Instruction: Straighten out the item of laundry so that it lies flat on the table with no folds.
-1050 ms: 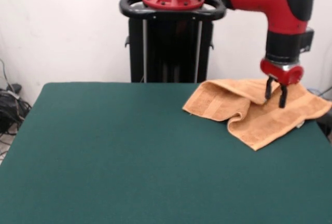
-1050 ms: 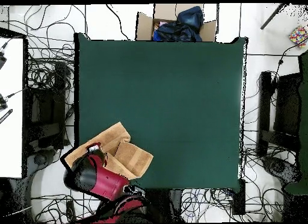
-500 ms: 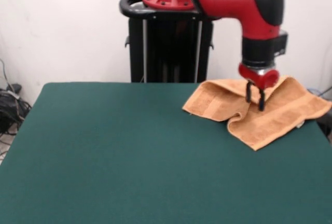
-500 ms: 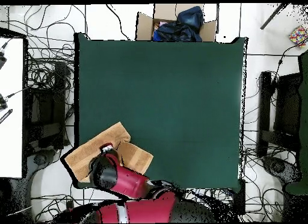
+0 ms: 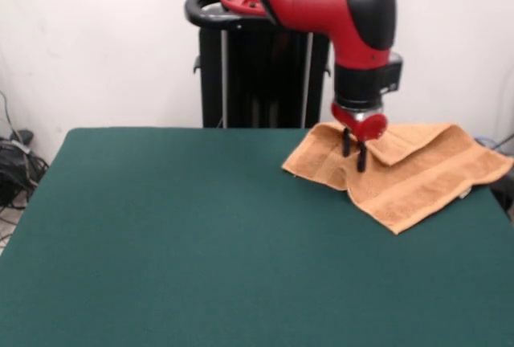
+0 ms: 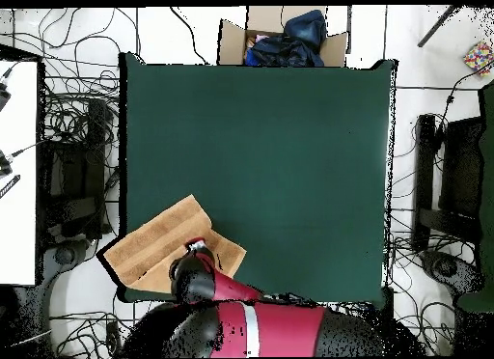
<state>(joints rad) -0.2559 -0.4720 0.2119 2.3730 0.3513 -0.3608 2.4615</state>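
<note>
Two dark fingers [image 5: 362,157] are seen slightly apart, pointing down; the gripper [image 5: 354,151] is open at a fold of the orange-tan towel [image 5: 418,174], though contact is hard to confirm. The towel is spread at the right of the front view, partly folded over along its upper edge, one end overhanging the green table [image 5: 185,234]. A cardboard box [image 6: 280,39] is seen at the overhead view's top.

Front view: camera low across dark green felt-like tabletop [image 5: 161,234], facing red-and-black robot arm [image 5: 337,10], fairly near. Overhead view: camera high above, looking straight down, whole tabletop [image 6: 280,162] plus cable-strewn floor [image 6: 68,133] in frame. Both share tabletop, arm [image 6: 241,321], orange-tan terry-cloth towel [image 5: 418,174] [image 6: 154,241].
</note>
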